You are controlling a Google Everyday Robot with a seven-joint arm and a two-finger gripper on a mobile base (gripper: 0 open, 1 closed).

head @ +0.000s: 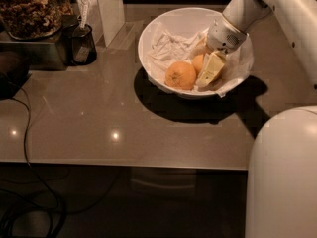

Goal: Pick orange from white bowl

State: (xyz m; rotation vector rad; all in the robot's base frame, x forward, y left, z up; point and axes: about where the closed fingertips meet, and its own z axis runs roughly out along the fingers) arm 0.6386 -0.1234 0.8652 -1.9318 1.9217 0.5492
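The white bowl (148, 43) stands on the grey table and is lined with crumpled white paper. Two fruits lie in it. The paler orange (197, 62) sits near the middle, partly hidden by my gripper. A deeper-orange fruit (181, 76) lies in front of it to the left. My gripper (207, 74) reaches down into the bowl from the upper right. Its pale tip rests right beside the paler orange and touches or nearly touches it.
A dark cup (81, 43) with a utensil and a glass jar of brown food (29, 9) stand at the back left. A white upright box (109, 6) stands at the back, to the left of the bowl. A black cable (27, 128) runs over the left table edge. My white robot body (282, 177) fills the lower right.
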